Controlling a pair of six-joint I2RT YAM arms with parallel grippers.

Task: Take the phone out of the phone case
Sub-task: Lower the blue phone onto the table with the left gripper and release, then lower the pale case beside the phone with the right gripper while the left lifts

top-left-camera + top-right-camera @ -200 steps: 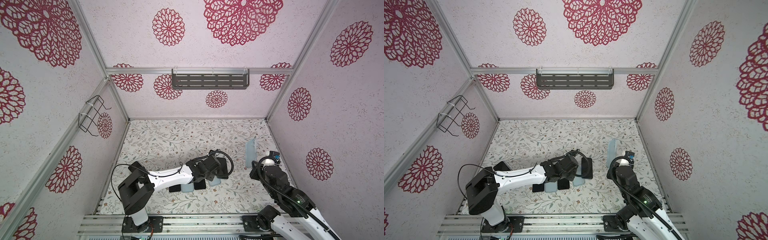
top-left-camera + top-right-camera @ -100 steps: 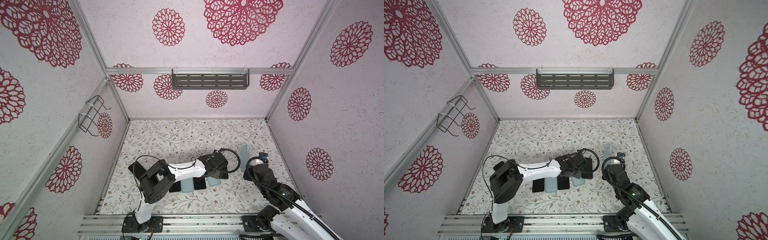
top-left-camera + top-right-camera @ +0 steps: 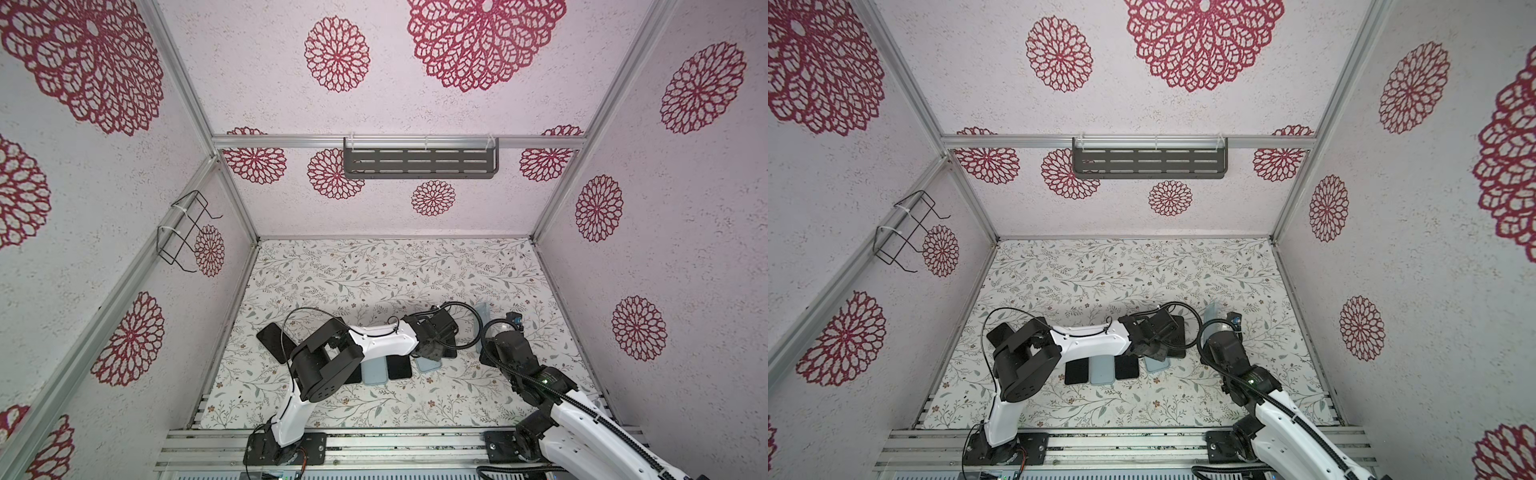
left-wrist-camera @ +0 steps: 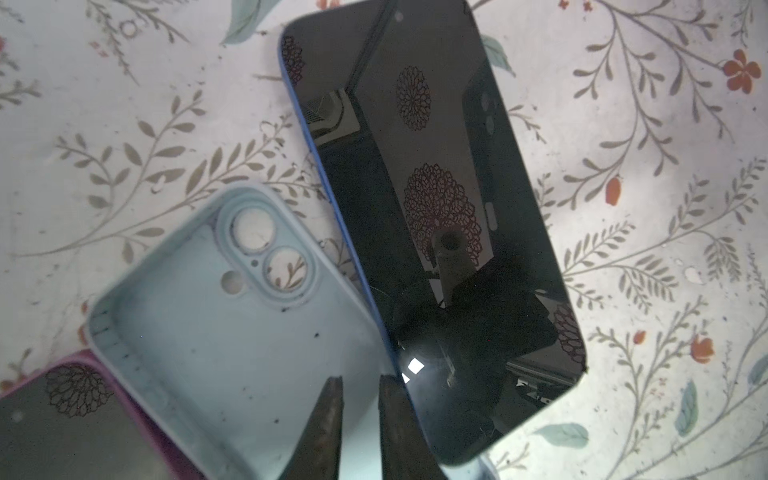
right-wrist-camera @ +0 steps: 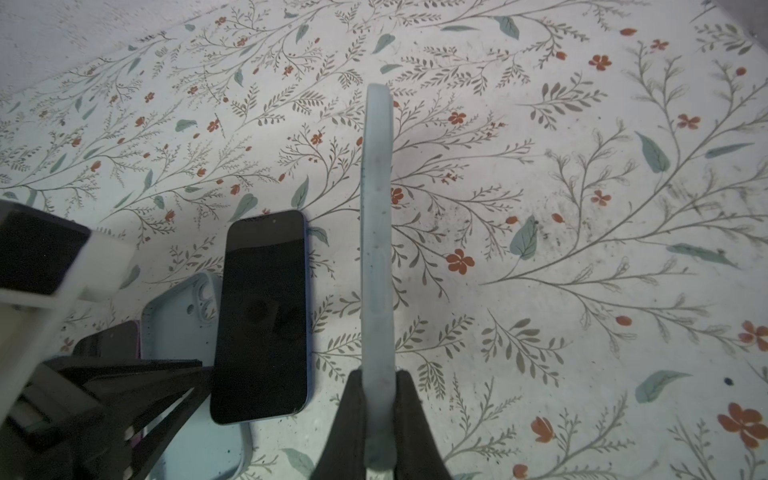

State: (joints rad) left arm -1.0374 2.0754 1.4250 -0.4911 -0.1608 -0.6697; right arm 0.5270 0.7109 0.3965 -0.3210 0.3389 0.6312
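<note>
The right gripper (image 5: 376, 374) is clamped on a pale blue case (image 5: 376, 208), held edge-on just beside the bare phone (image 5: 262, 316), which lies screen-up. The left wrist view shows the left gripper (image 4: 359, 380): fingers slightly apart, gripping nothing, over an empty case (image 4: 208, 332) right beside that phone.

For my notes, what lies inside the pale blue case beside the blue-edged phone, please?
The case holds no phone, only specks; the phone overlaps and hides one edge.

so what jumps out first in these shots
A pale blue phone case, pinched edge-on in the right end effector, cuts through the right wrist view. On the floral table a dark phone lies screen up, overlapping an empty case, with the left end effector just over them.
</note>
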